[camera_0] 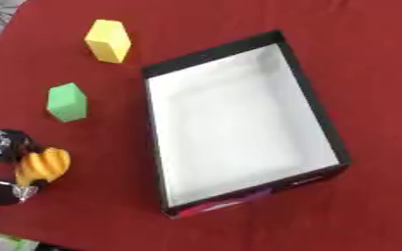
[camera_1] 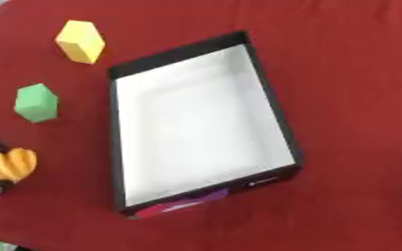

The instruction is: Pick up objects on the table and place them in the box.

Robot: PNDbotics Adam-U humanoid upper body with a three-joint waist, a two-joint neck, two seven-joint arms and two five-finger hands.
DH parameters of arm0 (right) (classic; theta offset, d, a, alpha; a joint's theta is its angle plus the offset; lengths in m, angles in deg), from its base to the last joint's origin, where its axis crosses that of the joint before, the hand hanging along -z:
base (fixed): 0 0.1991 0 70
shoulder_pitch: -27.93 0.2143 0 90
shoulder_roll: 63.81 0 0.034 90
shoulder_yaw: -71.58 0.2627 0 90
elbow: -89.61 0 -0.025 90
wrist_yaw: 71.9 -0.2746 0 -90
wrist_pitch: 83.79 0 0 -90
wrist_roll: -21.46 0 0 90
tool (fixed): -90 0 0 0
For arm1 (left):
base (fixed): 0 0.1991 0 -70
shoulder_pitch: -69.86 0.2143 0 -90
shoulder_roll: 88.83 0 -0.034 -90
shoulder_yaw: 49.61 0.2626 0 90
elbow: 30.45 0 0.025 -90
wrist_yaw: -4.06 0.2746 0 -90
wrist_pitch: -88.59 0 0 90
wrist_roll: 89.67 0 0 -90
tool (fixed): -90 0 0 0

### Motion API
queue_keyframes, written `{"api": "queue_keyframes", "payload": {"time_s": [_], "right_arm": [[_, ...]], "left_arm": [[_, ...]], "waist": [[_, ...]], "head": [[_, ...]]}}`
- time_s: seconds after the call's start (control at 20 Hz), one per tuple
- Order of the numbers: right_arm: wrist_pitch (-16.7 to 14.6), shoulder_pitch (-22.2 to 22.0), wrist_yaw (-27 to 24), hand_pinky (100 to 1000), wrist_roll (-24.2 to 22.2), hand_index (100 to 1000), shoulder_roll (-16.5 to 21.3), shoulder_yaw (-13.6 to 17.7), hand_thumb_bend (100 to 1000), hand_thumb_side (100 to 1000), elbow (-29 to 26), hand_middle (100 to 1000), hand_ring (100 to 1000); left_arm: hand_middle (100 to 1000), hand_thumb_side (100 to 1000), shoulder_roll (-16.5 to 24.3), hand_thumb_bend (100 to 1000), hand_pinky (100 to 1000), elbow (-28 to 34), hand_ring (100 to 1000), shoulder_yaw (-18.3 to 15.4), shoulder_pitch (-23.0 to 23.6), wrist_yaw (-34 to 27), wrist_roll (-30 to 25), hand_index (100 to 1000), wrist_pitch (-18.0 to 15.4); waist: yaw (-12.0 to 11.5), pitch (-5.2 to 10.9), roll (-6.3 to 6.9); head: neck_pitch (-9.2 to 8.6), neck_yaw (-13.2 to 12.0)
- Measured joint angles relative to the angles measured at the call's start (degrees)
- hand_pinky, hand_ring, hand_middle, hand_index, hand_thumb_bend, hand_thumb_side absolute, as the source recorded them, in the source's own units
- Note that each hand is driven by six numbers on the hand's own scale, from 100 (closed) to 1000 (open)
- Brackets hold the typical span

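Red cloth covers the whole table (camera_0: 367, 59), and on it lie the task's things: a box (camera_0: 320, 112) with black walls and a bare white floor, a green block (camera_0: 67, 102), a yellow block (camera_0: 108, 41), and a ridged orange-yellow piece (camera_0: 43, 164) that sits in the left hand (camera_0: 5, 171).

That hand shows at the left edge of the left eye view, black with silver joints. Dark parts of it curl above and below the orange piece and touch it, so it reads as closed round the piece, though how much of the piece it wraps is hidden by the frame edge. Whether the piece is lifted or rests on the cloth cannot be told. No right hand shows in either view.

By my reading, the step in hand is the first pick: the box holds nothing, and two blocks lie untouched. The hand has its thing and the carry has yet to come.

From the hand, the box lies to the right, its near wall not far off, with open cloth between. The green block stands just beyond the hand, away from the robot; the yellow block is farther on the same way, well apart from the hand and near the box's far corner.

The next move probably calls for a lift high enough to clear the black wall, a sweep right until the piece hangs over the white floor, then a release. The green block looks the handiest next pick.
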State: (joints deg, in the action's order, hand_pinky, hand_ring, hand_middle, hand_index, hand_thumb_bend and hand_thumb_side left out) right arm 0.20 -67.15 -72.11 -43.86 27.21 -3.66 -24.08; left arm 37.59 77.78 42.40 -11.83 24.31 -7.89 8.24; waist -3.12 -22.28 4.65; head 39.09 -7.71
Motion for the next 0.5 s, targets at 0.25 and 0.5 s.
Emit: {"api": "queue_keyframes", "payload": {"time_s": [0.25, 0.5], "right_arm": [[-0.01, -0.05, 0.03, 967, 0.01, 807, 0.00, 0.00, 100, 474, 0.00, 706, 1000], [-0.03, -0.07, 0.03, 967, 0.04, 807, 0.00, 0.00, 100, 473, 0.00, 705, 1000]], "left_arm": [[538, 100, -0.03, 338, 560, 3.08, 541, -1.65, -0.03, 1.35, 2.89, 608, -1.13], [524, 100, 0.05, 360, 545, 5.30, 526, -2.36, -1.04, 3.60, 6.07, 581, -2.91]], "waist": [[-0.08, 0.00, 0.00], [-0.08, 0.00, 0.04]], "head": [[0.00, 0.09], [0.00, 0.25]]}}
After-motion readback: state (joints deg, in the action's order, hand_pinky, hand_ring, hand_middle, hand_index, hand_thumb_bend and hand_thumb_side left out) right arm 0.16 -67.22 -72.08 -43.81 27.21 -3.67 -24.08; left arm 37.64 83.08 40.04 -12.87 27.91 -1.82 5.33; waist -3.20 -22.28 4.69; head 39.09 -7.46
